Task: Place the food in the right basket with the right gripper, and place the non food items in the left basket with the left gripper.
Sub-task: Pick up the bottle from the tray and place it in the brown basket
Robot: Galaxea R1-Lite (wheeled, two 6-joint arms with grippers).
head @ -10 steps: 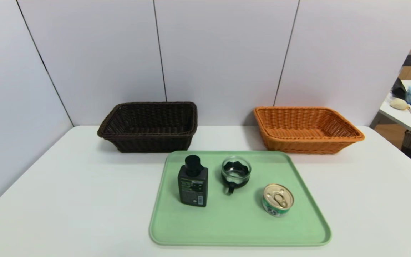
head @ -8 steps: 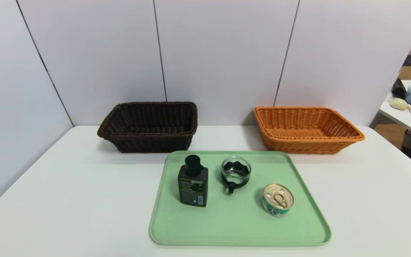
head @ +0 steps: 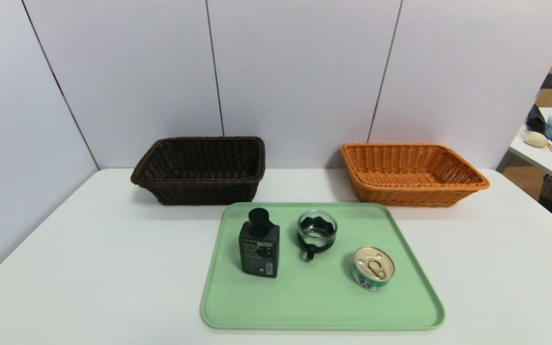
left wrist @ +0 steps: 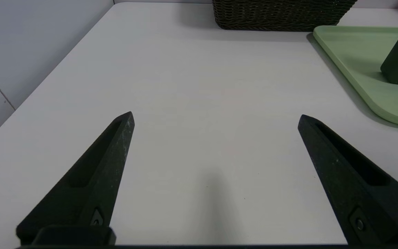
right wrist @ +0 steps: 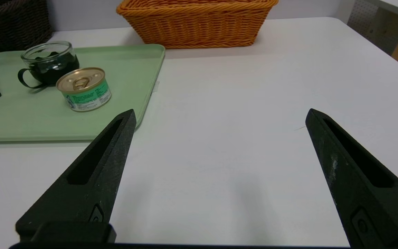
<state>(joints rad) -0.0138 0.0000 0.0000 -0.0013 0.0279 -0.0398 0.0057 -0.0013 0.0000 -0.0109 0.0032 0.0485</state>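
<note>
Gold-lidded green-label can (head: pixel 373 268) upright on tray (head: pixel 314 306) | left gripper (left wrist: pixel 216 117), right gripper (right wrist: pixel 219 116) spread, empty

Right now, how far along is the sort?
Nothing done: left basket and right basket hold nothing. The can, bottle and glass cup sit on the green tray. Left end effector and right end effector are open over bare table, holding nothing. All three placements remain.

White table (head: pixel 89 268): tray (head: pixel 314 311), two baskets (head: pixel 199 170)
</note>
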